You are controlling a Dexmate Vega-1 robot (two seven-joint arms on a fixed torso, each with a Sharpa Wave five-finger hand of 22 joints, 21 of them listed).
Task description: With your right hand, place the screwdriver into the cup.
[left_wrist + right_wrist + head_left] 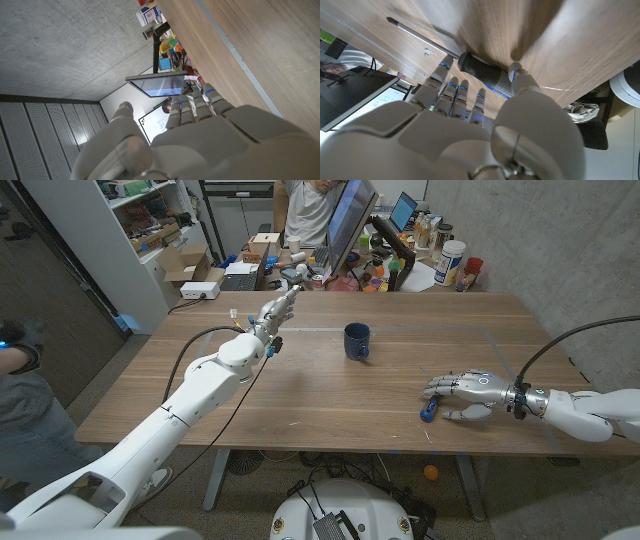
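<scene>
Right hand point(468, 394) down over the screwdriver point(429, 411) near the worktop's point(300, 395) right front.

Fingers part open over the dark handle, not yet closed about it; tool flat on the wood. Dark grip with blue trim, thin metal shaft point(422, 37) pointing away. Dark blue cup point(357, 341) upright mid-worktop, well apart. Left hand point(277, 314) raised farther left, fingers straight, holding nothing.

The right hand point(470, 392) covers most of the screwdriver point(428, 413) in the head view. Its fingers point(515, 75) do not yet grip the handle. The cup's point(357, 340) inside is too small to judge.
</scene>
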